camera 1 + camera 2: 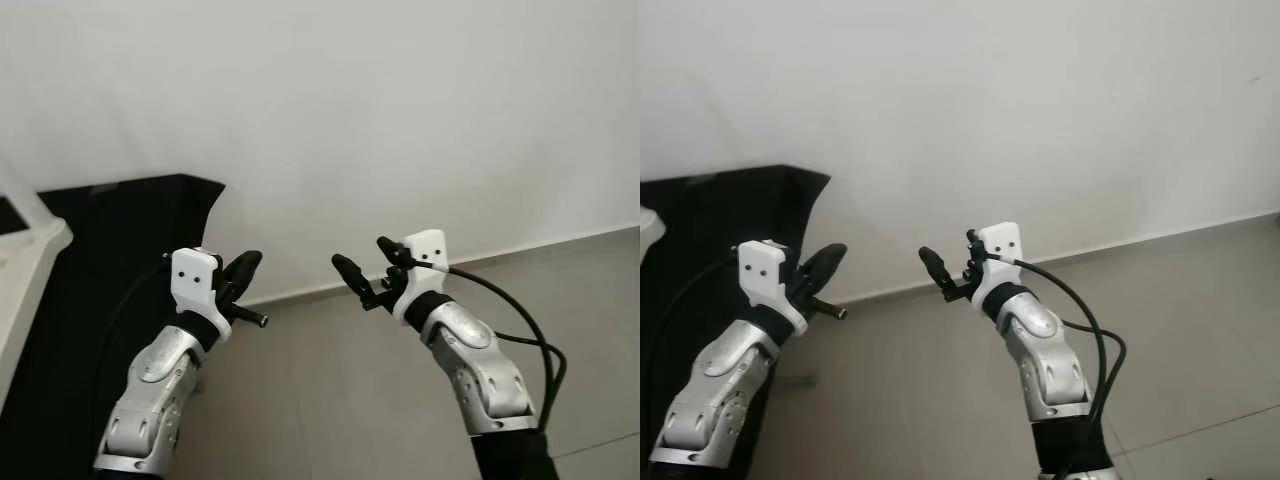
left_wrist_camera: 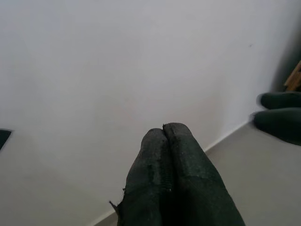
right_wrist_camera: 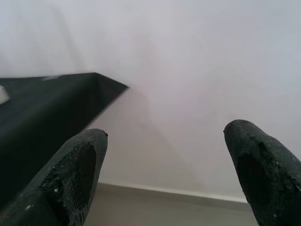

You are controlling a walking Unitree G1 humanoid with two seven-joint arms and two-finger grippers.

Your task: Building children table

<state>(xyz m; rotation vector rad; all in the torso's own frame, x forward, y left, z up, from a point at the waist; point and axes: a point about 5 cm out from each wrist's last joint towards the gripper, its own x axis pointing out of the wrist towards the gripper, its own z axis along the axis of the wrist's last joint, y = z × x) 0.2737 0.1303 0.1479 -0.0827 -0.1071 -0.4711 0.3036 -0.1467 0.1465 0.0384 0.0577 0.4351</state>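
Facing a plain white wall (image 1: 400, 110), the humanoid robot raises both silver arms, forearms angled up and inward so the two tools point toward each other above the grey tiled floor (image 1: 330, 400). The left tool (image 1: 243, 268), fixed behind a white wrist bracket, has its two long black fingers (image 2: 169, 174) pressed together, tip against tip, with nothing between them. The right tool (image 1: 364, 262), trailing a looping black cable (image 1: 520, 330) from its wrist, has its fingers (image 3: 75, 174) spread wide apart and holds nothing; seen along them are the wall, the pale skirting strip and the edge of a dark cloth. The two tools hang near each other without touching, both well above the floor. That black cloth-like cover (image 1: 110, 260) drapes down beside the left arm, and the rounded corner of a white panel (image 1: 30, 260), possibly a piece of the children's table, sits at the far left edge, apart from both tools.
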